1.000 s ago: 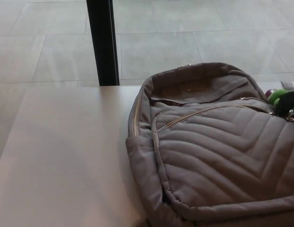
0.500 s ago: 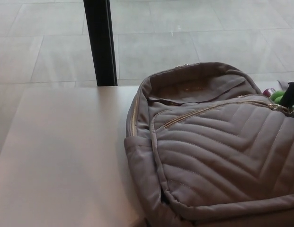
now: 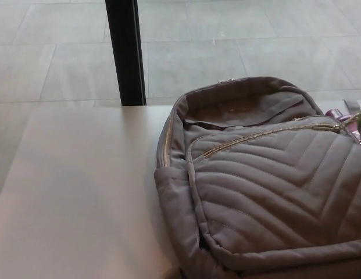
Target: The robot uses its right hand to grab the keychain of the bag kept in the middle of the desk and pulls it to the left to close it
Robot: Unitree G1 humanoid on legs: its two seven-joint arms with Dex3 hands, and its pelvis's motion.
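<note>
The right hand has slipped out past the frame's right edge, so its fingers can't be told. The keychain (image 3: 357, 119) is at the bag's right edge, and the bag (image 3: 267, 186) is still open.

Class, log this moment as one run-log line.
bag: on desk, top zip open | keychain: at bag's right edge | hands: not in view

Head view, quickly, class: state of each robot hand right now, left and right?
Left hand: not in view, so it cannot be told.
Right hand: not in view, so it cannot be told.
</note>
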